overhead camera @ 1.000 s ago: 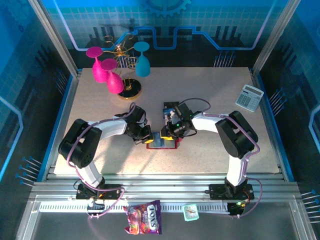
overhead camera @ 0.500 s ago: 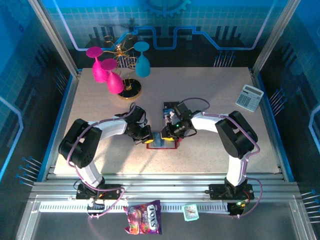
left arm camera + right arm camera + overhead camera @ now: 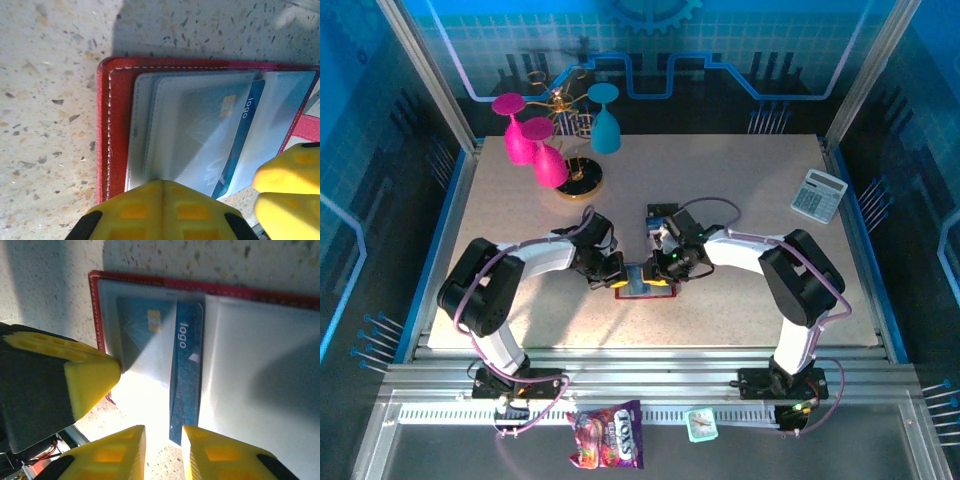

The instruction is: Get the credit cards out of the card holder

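Note:
The red card holder [image 3: 642, 284] lies open on the table between both grippers. Its clear pockets [image 3: 200, 130] hold a blue credit card [image 3: 247, 125] printed "logo". The card's lower end [image 3: 185, 390] sticks out of a pocket toward the near edge. My left gripper [image 3: 162, 187] is shut, its joined tips pressing on the edge of the left pocket. My right gripper [image 3: 162, 440] stands slightly open just below the card's protruding end, whose corner reaches the mouth of the gap. In the top view the left gripper [image 3: 617, 272] and the right gripper [image 3: 665, 268] flank the holder.
A grey-white calculator [image 3: 818, 195] sits at the far right. A stand with pink and blue goblets [image 3: 555, 140] is at the back left. A small dark object [image 3: 660, 213] lies just behind the holder. A candy bag [image 3: 607, 435] rests on the front rail.
The right arm has shifted a little, bringing its gripper slightly nearer over the holder's right side. The left gripper stays in place.

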